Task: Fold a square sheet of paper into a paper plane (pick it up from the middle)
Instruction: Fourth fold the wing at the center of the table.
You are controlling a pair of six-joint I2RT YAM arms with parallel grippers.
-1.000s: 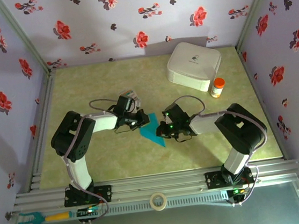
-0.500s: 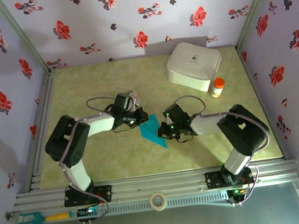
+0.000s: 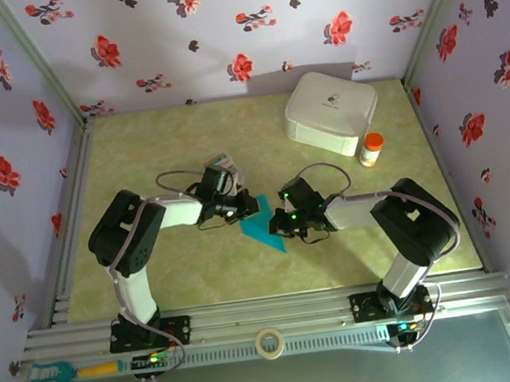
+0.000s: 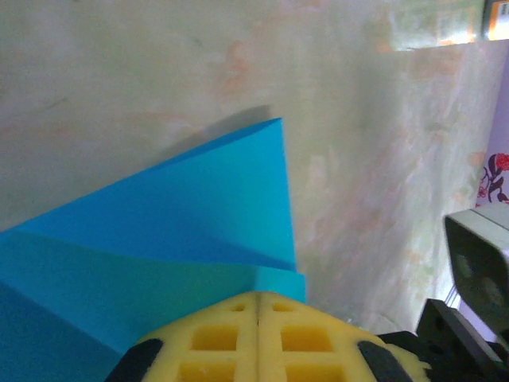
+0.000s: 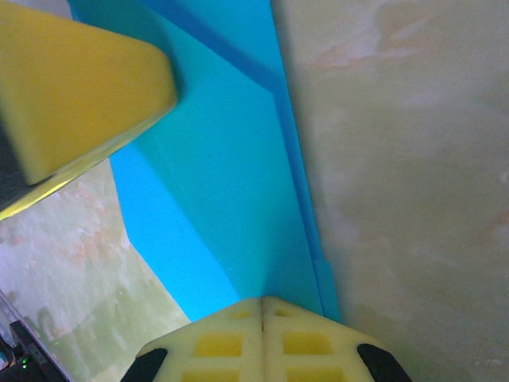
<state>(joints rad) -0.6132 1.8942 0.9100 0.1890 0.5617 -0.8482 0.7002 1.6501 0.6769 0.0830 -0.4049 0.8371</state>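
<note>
Since half a second ago my left elbow point(image 3: 128, 226) has swung back in toward the middle, and my left gripper point(image 3: 246, 208) has edged slightly rightward at the turquoise paper point(image 3: 265, 227).

Under everything lies the green marbled table point(image 3: 140, 149). A white rounded box point(image 3: 332, 113) sits at its far right corner, well apart from me.

The paper is folded to a narrow pointed shape. It lies near the table's centre, between my two grippers, with its point toward the near edge.

My left pads point(image 4: 215, 338) are pressed together, tips at the paper's far end. One flap there stands a little off the table and throws a shadow. My right gripper point(image 3: 279, 225) has its pads point(image 5: 215, 344) together too, tips on the paper's right edge beside a long crease. Whether either pair actually nips a layer, I cannot make out this close.

A small orange bottle point(image 3: 373, 150) stands just beside the box. A little printed card point(image 3: 219, 161) lies just behind my left wrist.
</note>
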